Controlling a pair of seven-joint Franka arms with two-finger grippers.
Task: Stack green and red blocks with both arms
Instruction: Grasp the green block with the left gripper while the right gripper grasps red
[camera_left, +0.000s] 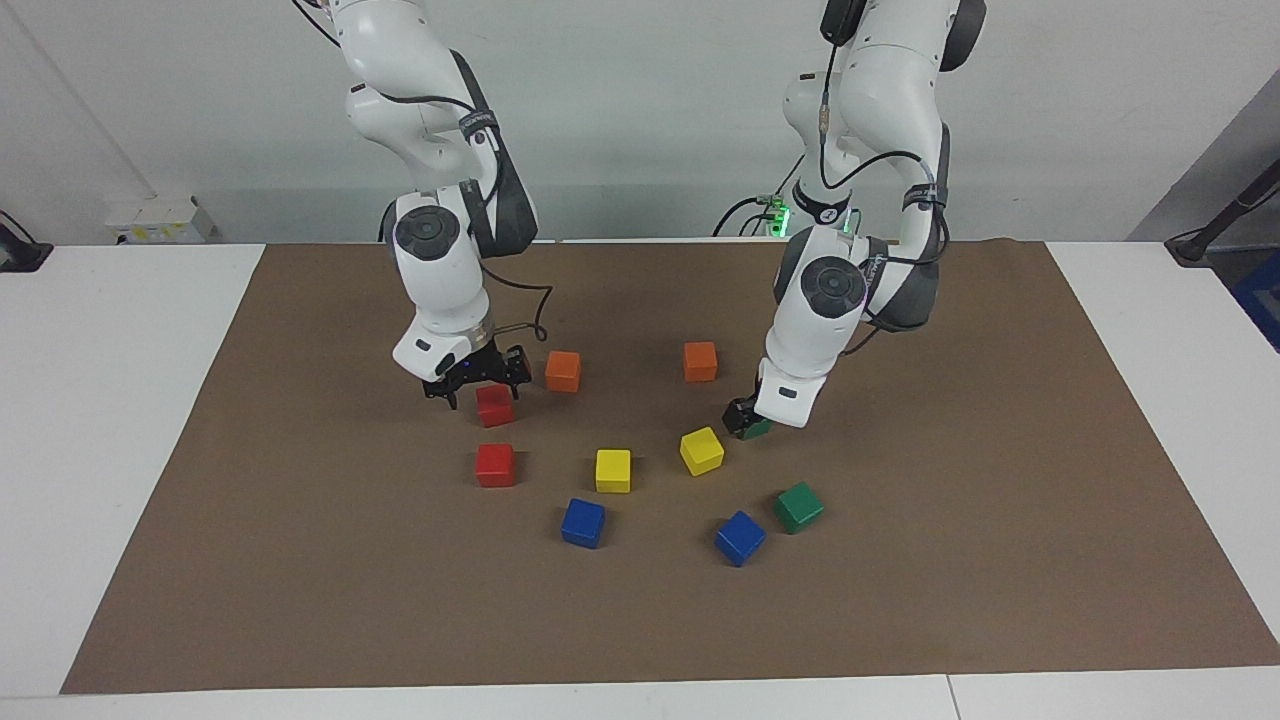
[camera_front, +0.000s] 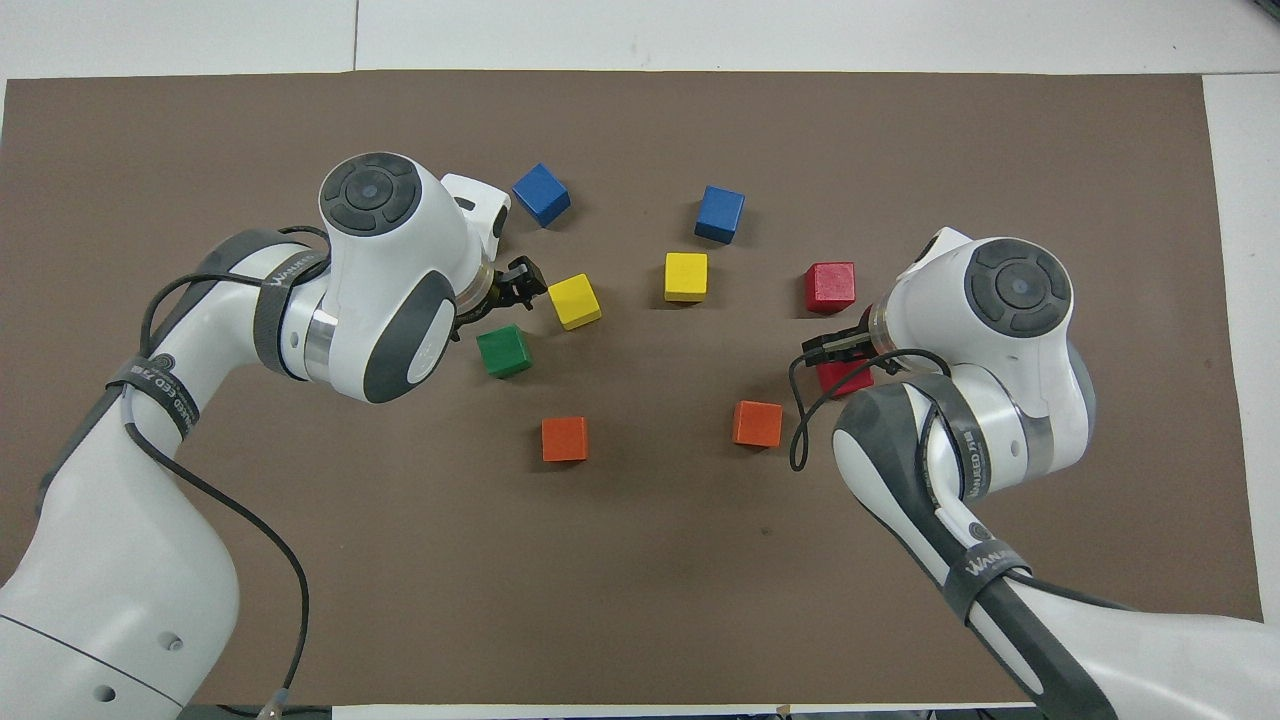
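Over the brown mat (camera_left: 200, 560), both grippers open, holding nothing; right gripper (camera_left: 477, 385) astride nearer red block (camera_left: 494, 406), left gripper (camera_left: 742, 418) down at nearer green block (camera_left: 760, 429); grasping step, apparently; next: close squarely, lift, carry onto farther red block (camera_left: 495, 465) and farther green block (camera_left: 798, 507).
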